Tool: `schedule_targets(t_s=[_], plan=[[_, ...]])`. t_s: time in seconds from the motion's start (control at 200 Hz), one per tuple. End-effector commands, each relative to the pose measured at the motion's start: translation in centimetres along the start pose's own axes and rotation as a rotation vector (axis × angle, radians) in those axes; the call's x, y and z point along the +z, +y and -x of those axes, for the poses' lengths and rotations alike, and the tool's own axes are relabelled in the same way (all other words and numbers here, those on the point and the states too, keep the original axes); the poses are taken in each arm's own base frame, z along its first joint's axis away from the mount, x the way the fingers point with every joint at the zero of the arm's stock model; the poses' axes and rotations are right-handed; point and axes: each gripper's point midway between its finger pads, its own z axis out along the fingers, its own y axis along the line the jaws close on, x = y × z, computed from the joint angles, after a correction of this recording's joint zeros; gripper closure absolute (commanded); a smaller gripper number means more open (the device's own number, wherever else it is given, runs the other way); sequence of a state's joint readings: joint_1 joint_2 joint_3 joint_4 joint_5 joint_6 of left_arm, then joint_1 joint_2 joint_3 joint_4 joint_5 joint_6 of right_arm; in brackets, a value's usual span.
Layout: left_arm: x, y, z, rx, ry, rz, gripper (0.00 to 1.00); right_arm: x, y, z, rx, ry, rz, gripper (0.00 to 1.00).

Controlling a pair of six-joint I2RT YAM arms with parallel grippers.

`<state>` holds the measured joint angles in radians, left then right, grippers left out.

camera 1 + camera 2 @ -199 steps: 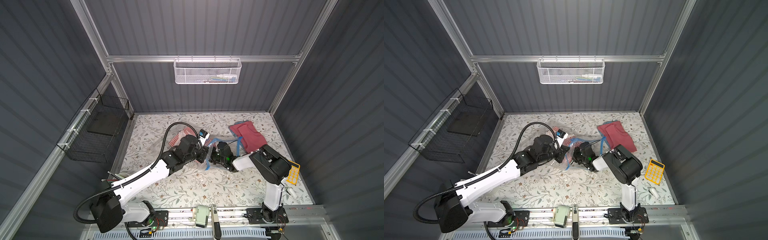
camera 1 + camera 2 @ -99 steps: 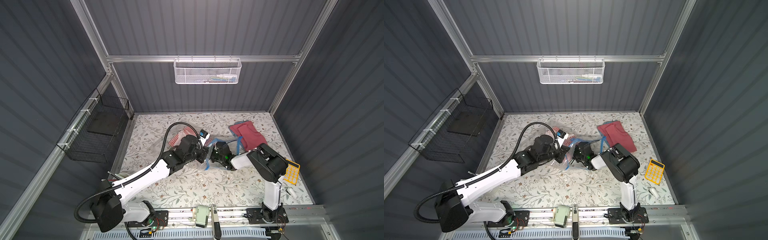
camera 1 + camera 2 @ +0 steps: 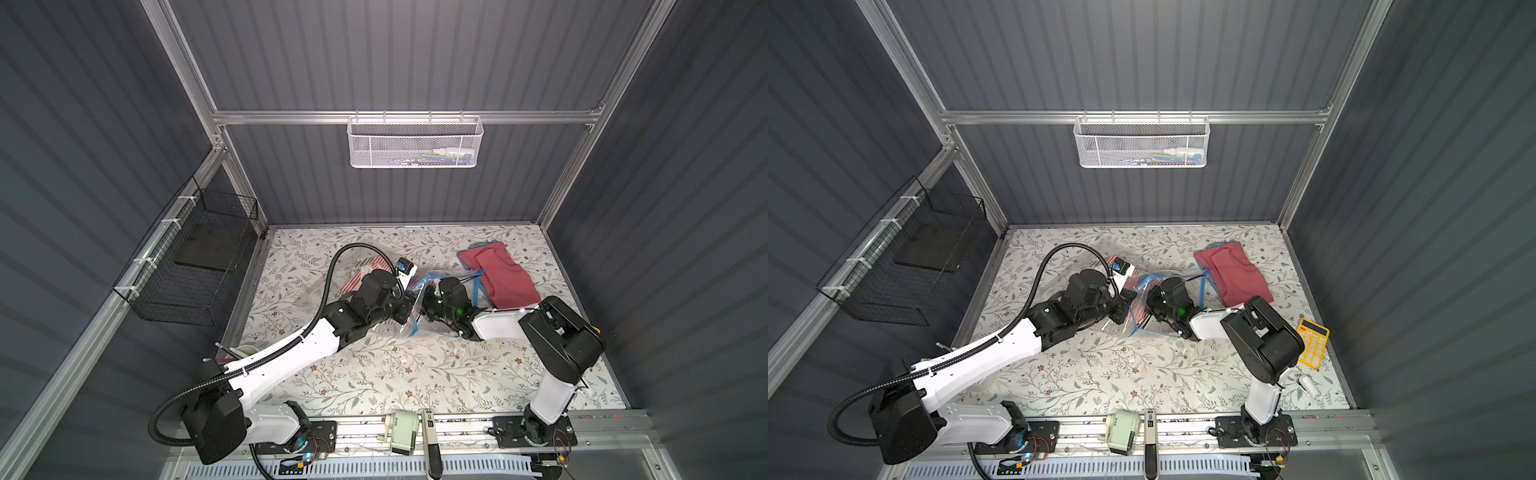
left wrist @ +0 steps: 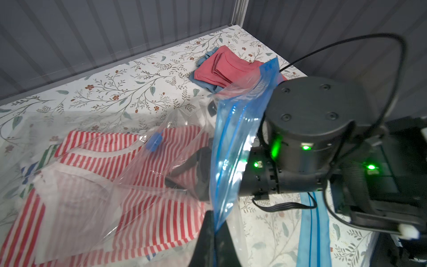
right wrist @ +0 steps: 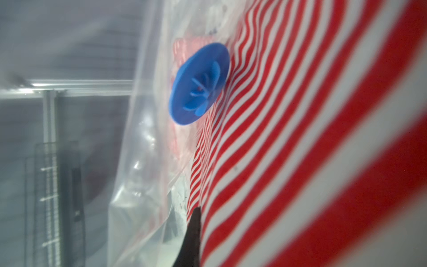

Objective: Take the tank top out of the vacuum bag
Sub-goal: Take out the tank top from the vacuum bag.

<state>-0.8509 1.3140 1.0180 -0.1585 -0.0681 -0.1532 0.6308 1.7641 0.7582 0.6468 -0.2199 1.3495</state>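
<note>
Left gripper (image 4: 215, 228) pinches the mouth of the bag (image 4: 238, 129) open, and right gripper (image 4: 180, 173), inside it, is clamped on the top (image 4: 157, 219), which stretches from those jaws toward the table's (image 4: 115, 87) left edge.

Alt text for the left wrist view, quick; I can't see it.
The left gripper, jaws shut, pinches the vacuum bag by its blue zip edge, holding its mouth up. The right gripper reaches in through that mouth to the red-striped tank top. A folded pink garment lies beyond.
</note>
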Motion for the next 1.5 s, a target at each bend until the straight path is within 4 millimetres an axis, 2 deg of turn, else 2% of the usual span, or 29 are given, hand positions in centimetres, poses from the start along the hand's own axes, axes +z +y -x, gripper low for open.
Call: schedule_targets(t_s=[0.0,0.135,0.635,1.065,1.276,1.496], plan=[[-0.9,0.8,0.9,0.011,-0.012,0.047,1.00,-1.2,-0.7,-0.5,-0.005,0.013,-0.033,1.00],[-1.0,0.8,1.1,0.021,-0.016,0.048,1.00,-1.9,0.1,-1.3,-0.020,0.058,-0.031,1.00],[-1.0,0.7,1.7,0.004,-0.033,0.045,1.00,-6.2,3.2,-1.6,-0.080,0.040,-0.003,1.00],[-1.5,0.7,1.7,-0.005,-0.041,0.047,1.00,-9.7,3.2,-2.3,-0.090,0.041,-0.010,1.00],[-1.3,0.4,1.9,-0.012,-0.049,0.032,1.00,-11.7,4.0,-1.4,-0.091,-0.003,-0.016,0.95],[-1.4,0.3,1.8,-0.019,-0.047,0.024,1.00,-13.2,4.5,-0.6,-0.090,-0.029,-0.017,0.97]])
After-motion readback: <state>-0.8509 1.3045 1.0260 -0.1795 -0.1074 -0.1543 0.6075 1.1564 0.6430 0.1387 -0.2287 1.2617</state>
